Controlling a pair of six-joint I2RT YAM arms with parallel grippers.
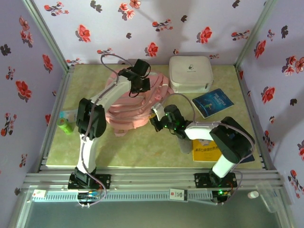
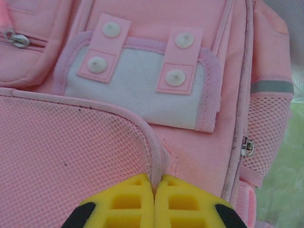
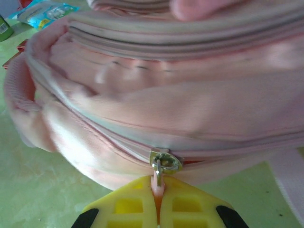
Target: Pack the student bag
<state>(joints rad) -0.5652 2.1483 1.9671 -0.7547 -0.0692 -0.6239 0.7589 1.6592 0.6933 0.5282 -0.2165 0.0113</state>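
Pretty clearly a lab test cell, not a home: aluminium frame (image 1: 46, 33) boxing in a pale green tabletop (image 1: 142, 148), lilac flower-print cloth walls (image 1: 114, 16) (a backdrop stretched between the posts), left arm (image 1: 91, 118) and right arm (image 1: 228, 145) bolted to a slotted rail (image 1: 152, 178) along the near edge.

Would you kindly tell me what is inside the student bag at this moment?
The student bag hides its contents behind pink fabric. Outside, the right hand pinches a zipper pull.
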